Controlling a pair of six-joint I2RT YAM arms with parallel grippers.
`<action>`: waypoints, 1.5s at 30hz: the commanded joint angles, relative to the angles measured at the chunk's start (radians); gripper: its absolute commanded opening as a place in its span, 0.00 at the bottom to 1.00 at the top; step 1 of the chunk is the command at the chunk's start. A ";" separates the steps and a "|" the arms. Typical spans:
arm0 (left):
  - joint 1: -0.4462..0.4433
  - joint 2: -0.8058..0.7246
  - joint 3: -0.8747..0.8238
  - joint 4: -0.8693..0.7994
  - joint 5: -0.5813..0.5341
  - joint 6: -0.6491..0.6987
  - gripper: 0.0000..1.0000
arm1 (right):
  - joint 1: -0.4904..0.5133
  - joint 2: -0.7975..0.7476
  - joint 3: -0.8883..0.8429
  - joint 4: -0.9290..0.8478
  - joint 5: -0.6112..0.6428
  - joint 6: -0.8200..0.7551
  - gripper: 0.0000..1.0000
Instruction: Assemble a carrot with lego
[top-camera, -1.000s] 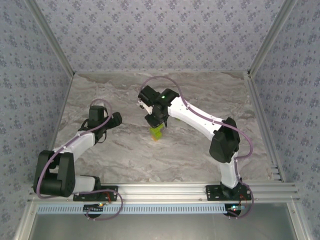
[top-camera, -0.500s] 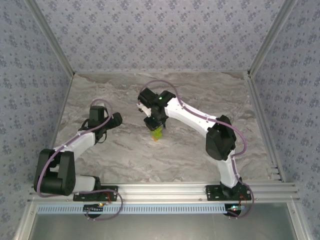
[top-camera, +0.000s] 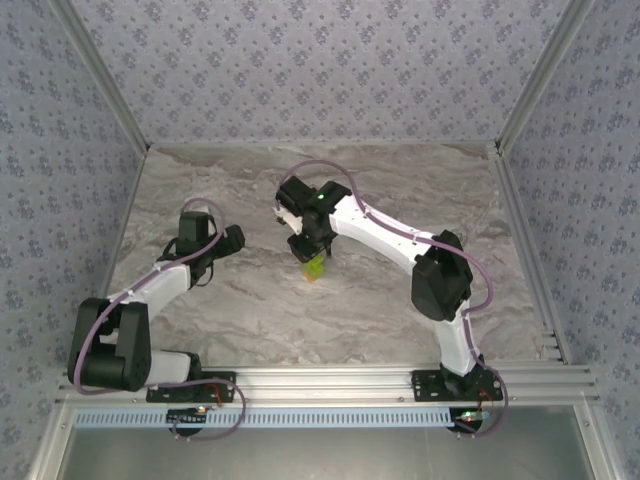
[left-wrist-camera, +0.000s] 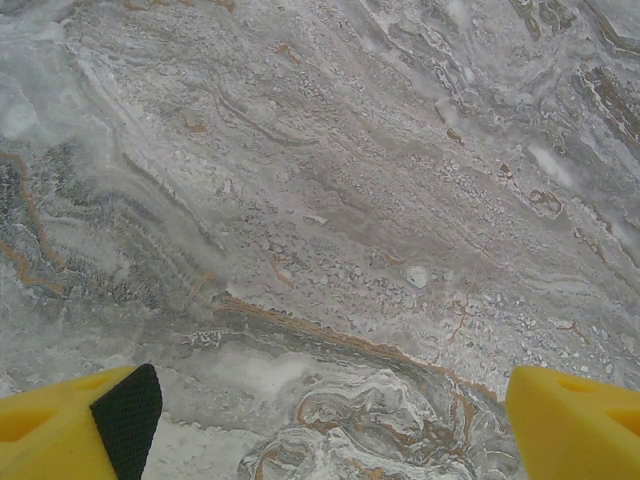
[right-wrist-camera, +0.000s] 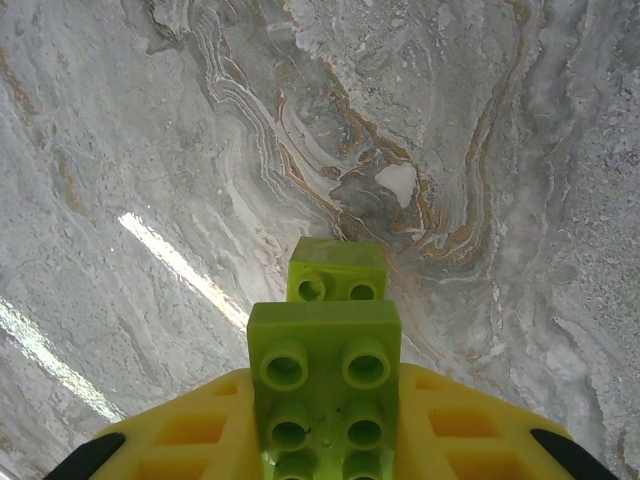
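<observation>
1. No writing can be read: the stud tops on the bricks look blank at this sharpness, and the yellow fingers carry no marks.
2. The right gripper (right-wrist-camera: 325, 405) is clamped on the carrot (top-camera: 313, 268), one build, pinched between its two fingers.
3. In the right wrist view, two lime-green bricks stick out ahead of the fingertips. The nearer brick (right-wrist-camera: 325, 365) shows six studs in two rows, the lowest pair cut by the frame edge. The farther brick (right-wrist-camera: 337, 270) is smaller and shows two studs.
4. From above, one orange brick (top-camera: 313, 278) sits at the carrot's end farthest from the right gripper. Whether it touches the table (left-wrist-camera: 330, 200) cannot be told.
5. The left gripper (left-wrist-camera: 340, 425) stands wide open with nothing between its two fingertips, only bare marble below. One black pad (left-wrist-camera: 128, 410) shows on its left finger.
6. The carrot lies well apart from the left gripper, off to its right.
</observation>
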 joint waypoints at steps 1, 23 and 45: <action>0.003 -0.002 0.029 0.013 0.011 -0.001 0.91 | -0.002 0.018 -0.014 -0.036 -0.018 0.019 0.32; 0.003 -0.015 0.022 0.013 0.011 -0.003 0.91 | -0.002 0.047 -0.029 -0.024 -0.033 0.083 0.32; 0.003 -0.035 0.013 0.013 0.004 -0.004 0.91 | 0.012 0.114 0.056 -0.101 -0.009 0.099 0.33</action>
